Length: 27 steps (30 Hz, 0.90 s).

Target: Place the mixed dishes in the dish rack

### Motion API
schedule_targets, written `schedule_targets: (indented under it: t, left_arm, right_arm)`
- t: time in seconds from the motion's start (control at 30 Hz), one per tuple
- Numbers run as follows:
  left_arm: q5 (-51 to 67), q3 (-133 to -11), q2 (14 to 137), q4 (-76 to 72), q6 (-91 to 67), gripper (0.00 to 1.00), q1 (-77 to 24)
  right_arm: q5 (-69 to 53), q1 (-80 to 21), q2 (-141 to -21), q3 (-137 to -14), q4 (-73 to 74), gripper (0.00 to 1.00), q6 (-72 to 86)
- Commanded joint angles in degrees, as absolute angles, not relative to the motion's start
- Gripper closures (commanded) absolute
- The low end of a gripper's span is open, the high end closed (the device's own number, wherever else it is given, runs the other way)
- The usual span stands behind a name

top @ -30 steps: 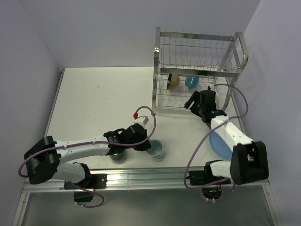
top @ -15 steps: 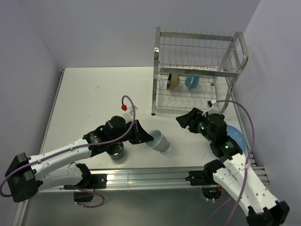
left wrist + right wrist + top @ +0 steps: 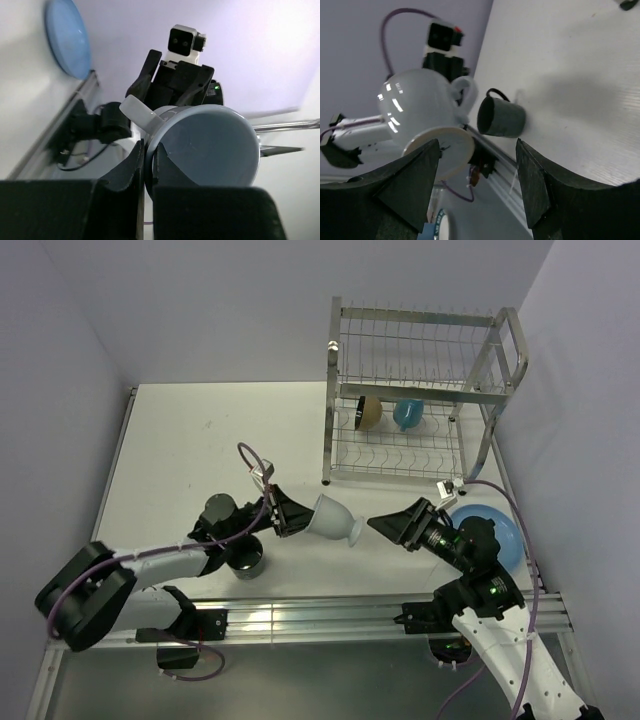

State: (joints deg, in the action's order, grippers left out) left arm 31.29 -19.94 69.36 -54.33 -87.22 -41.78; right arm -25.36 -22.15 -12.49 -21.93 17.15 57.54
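1. The dish rack [image 3: 420, 390] is a two-tier steel wire frame standing at the far right corner of the white bench [image 3: 200, 440].
2. On the rack's lower tier sit a small bowl [image 3: 368, 412], tan outside, and just to its right a light blue mug [image 3: 407, 414]. The upper tier holds no dishes.
3. In front of the rack, toward the near edge of the bench, the left gripper [image 3: 300, 515] is clamped on the rim of the white mug [image 3: 335, 520]. One finger is inside the mouth and one outside, next to the handle.
4. The white mug is tipped on its side, mouth toward the left arm and base pointing right. It appears raised off the bench.
5. The right gripper [image 3: 385, 525] faces the mug's base from the right, in front of the rack's right half. Its fingers [image 3: 415, 180] are spread wide with nothing between them, and the tips stop just short of the mug.
6. The dark grey-black mug [image 3: 245, 558] stands upright on the bench, well in front of the rack and to its left, beneath the left arm.
7. The light blue plate [image 3: 495, 535] lies near the bench's right edge, in front of the rack's right end, partly hidden by the right arm.
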Motion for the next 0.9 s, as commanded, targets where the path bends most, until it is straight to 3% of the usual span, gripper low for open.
schedule_targets:
  t: [0.0, 0.1, 0.23, 0.87]
  left_arm:
    - [34.28, -19.07, 76.44, -96.07, -104.13, 1.0, -41.48]
    - [32.79, -18.98, 84.1, -106.67, -112.13, 1.0, -41.57]
    - [32.78, -19.95, 85.08, -106.7, -113.2, 1.0, -41.57]
    - [30.67, -23.03, 79.46, -106.52, -118.3, 1.0, -41.57]
  right_arm:
    - [-32.42, -22.5, -12.3, -21.45, 9.06, 0.3, 62.04]
    - [-34.8, -22.5, -11.96, -20.66, 4.23, 0.32, 65.2]
    - [-37.17, -22.5, -12.04, -19.07, -4.91, 0.33, 70.31]
    - [-38.14, -22.41, -16.08, -23.91, 0.35, 0.37, 64.77]
